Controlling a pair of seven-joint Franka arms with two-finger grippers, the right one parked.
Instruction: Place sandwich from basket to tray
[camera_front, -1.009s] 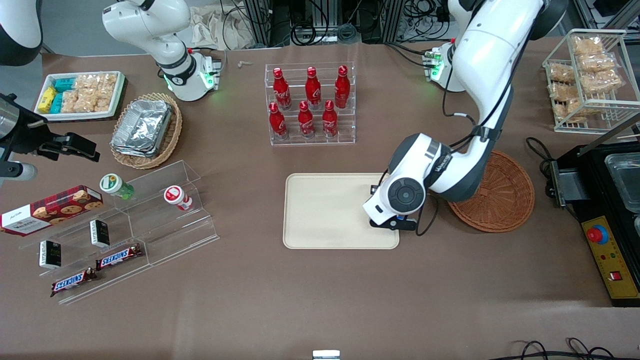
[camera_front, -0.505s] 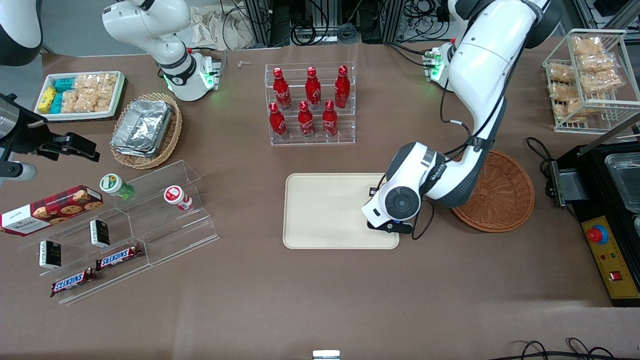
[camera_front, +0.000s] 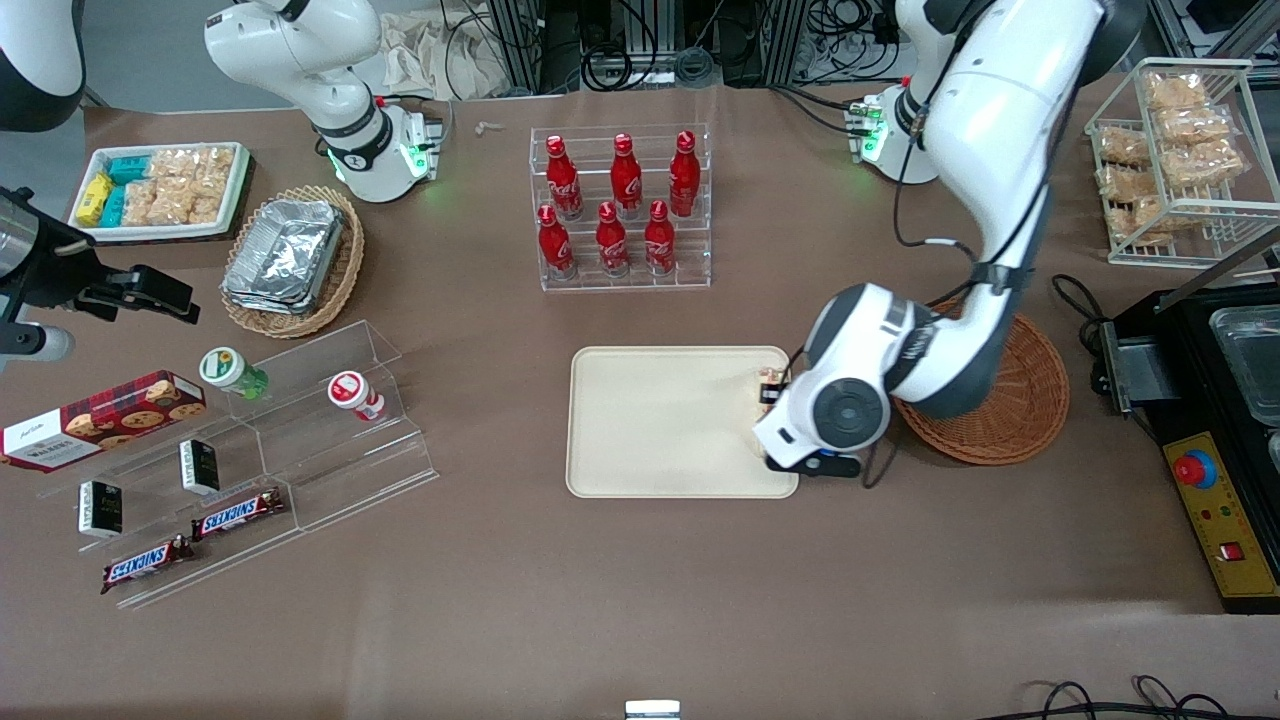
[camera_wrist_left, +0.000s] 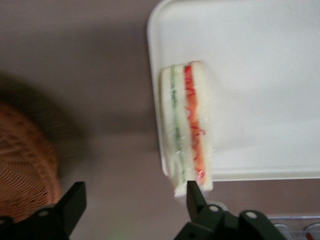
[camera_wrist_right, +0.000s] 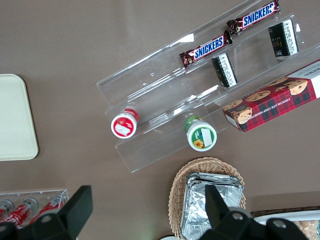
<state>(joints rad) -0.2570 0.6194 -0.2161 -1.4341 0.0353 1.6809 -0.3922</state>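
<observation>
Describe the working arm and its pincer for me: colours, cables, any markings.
The working arm has glossy white shells with dark grey joint bands and a round grey cap on the wrist. Thin black cables run along it, and small dark lettering, unreadable here, marks the forearm. The pincer, over the tray's edge, has matte black fingers.

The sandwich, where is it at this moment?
The sandwich lies on the tray, along its edge nearest the basket, with the open tool just above it.

Even overhead light, blurred wrist close-up
</observation>
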